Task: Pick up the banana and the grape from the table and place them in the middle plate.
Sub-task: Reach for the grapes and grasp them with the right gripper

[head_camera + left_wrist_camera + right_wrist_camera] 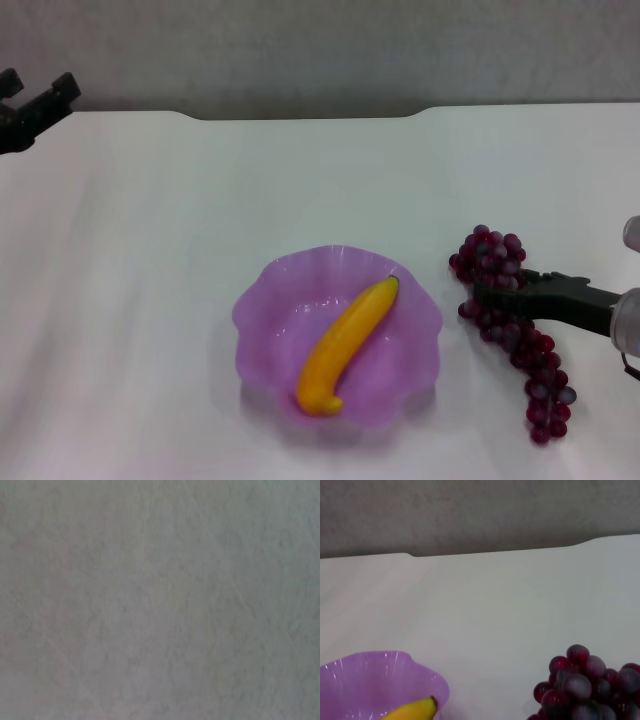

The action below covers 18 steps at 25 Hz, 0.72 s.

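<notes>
- Grape (512, 335) lies on the table (150, 250), right of the plate (262, 305), with the right gripper (484, 293) across its upper part.
- Whether its jaws pinch the bunch, I cannot tell.
- Banana (349, 343) rests inside the plate.
- Left gripper (35, 105) sits parked at the far left edge.

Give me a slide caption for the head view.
Banana lies in the purple plate; right end effector sits over the grape bunch on the table.
</notes>
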Each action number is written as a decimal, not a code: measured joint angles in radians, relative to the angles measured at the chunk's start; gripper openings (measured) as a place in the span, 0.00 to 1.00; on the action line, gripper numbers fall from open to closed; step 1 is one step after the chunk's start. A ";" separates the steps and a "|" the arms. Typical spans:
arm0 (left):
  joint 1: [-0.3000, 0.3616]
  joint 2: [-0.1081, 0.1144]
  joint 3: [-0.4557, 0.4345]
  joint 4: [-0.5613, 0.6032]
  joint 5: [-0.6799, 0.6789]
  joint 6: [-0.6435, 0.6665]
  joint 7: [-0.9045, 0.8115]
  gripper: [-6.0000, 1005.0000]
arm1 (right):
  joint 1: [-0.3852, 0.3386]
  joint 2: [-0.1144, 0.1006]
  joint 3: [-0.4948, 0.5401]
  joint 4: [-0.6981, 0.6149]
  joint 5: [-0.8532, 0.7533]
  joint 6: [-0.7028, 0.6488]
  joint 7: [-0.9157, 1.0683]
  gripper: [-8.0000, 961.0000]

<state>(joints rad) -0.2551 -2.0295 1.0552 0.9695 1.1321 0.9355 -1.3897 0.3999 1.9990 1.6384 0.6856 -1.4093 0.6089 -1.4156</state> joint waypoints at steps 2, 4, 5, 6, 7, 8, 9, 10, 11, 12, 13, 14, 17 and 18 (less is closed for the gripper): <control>0.001 0.000 -0.001 0.000 0.000 0.002 0.000 0.87 | -0.003 0.001 0.000 0.000 0.000 0.000 0.002 0.87; 0.002 0.000 -0.001 0.000 0.000 0.002 0.000 0.87 | -0.005 0.001 0.000 0.000 0.000 0.000 0.003 0.87; 0.002 0.000 -0.001 0.000 0.000 0.002 -0.001 0.87 | -0.006 0.001 0.000 0.000 0.000 0.000 0.004 0.86; 0.003 0.000 -0.001 0.000 0.000 0.002 -0.002 0.87 | -0.006 0.001 0.000 0.000 0.000 0.000 0.004 0.86; 0.003 0.000 -0.001 0.000 0.000 0.002 -0.002 0.87 | -0.006 0.001 0.000 0.000 0.000 0.000 0.006 0.86; 0.003 0.000 0.000 0.000 0.000 0.002 -0.003 0.87 | -0.006 0.001 0.000 0.000 0.000 0.000 0.008 0.86; 0.003 0.001 0.000 0.000 0.000 0.002 -0.003 0.87 | -0.007 0.001 0.000 0.000 0.000 0.000 0.011 0.85; 0.002 0.001 0.000 0.000 0.000 0.002 -0.003 0.87 | -0.007 0.001 0.000 -0.001 0.000 0.000 0.012 0.85; 0.001 0.001 0.000 0.000 0.000 0.002 -0.003 0.87 | -0.007 0.001 0.000 -0.004 0.000 0.000 0.013 0.85; 0.000 0.001 0.000 0.000 0.000 0.002 -0.004 0.87 | -0.006 0.001 0.001 -0.010 0.000 0.000 0.014 0.85; 0.000 0.001 0.000 0.000 0.000 0.002 -0.004 0.87 | -0.005 0.001 0.001 -0.016 0.000 0.000 0.014 0.84; -0.001 0.001 0.000 0.000 0.000 0.002 -0.004 0.87 | -0.003 0.001 0.003 -0.023 0.000 0.000 0.015 0.84; -0.002 0.001 0.000 0.000 0.000 0.003 -0.004 0.87 | 0.000 0.001 0.005 -0.035 -0.001 0.000 0.015 0.83; -0.003 0.002 0.000 0.000 0.000 0.003 -0.004 0.87 | 0.000 0.000 0.006 -0.037 -0.001 0.000 0.015 0.83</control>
<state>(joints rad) -0.2577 -2.0279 1.0553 0.9695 1.1321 0.9387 -1.3938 0.4001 1.9993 1.6445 0.6485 -1.4098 0.6090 -1.4002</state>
